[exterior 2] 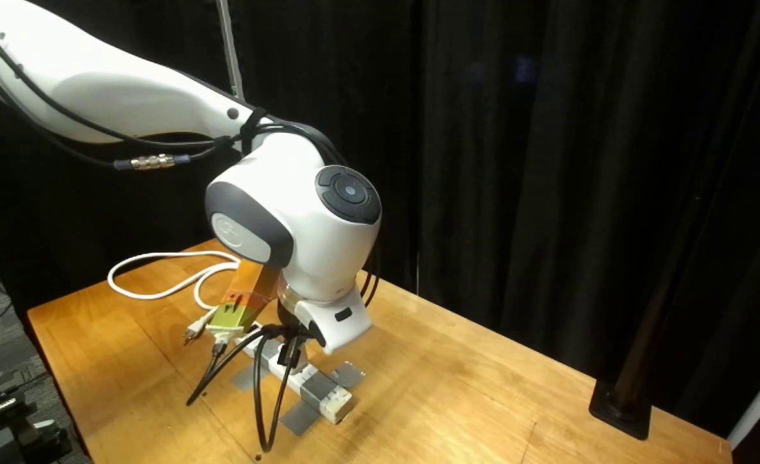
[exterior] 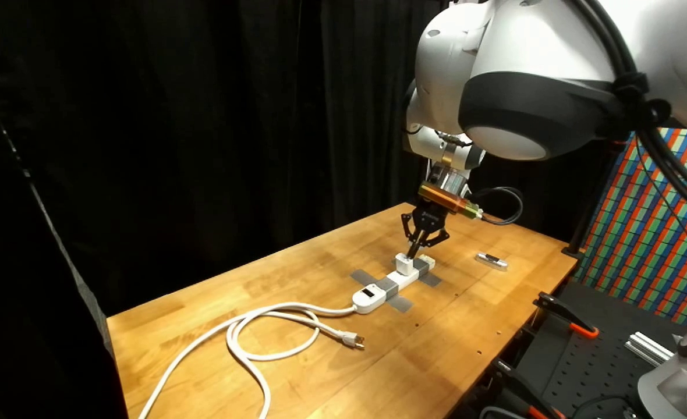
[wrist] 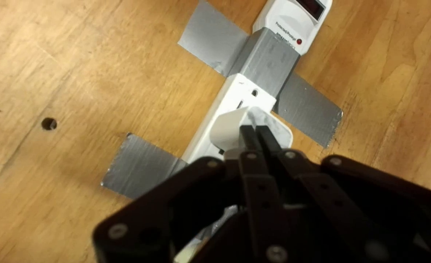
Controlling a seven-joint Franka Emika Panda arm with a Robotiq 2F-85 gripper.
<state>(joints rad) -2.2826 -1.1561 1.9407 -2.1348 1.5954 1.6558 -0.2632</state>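
Note:
My gripper point(exterior: 413, 254) points down with its two black fingers almost together; only a thin empty gap shows between the fingertips in the wrist view point(wrist: 257, 128). The tips are over the top face of a white block-shaped plug adapter point(wrist: 275, 129), which is wider than the gap; whether they touch it I cannot tell. The adapter point(exterior: 404, 265) stands upright on a white power strip point(exterior: 403, 280). In the wrist view the strip point(wrist: 237, 86) shows open socket holes beside the adapter. In an exterior view the arm hides much of the adapter and fingers.
Grey tape point(wrist: 215, 40) fixes the strip to the wooden table point(exterior: 297, 279). The strip's white cord point(exterior: 204, 337) loops across the table, its plug point(exterior: 352, 339) lying loose. A small silver object point(exterior: 492, 261) lies nearby. Clamps point(exterior: 567, 314) grip the table edge. A black post point(exterior 2: 625, 399) stands on the table.

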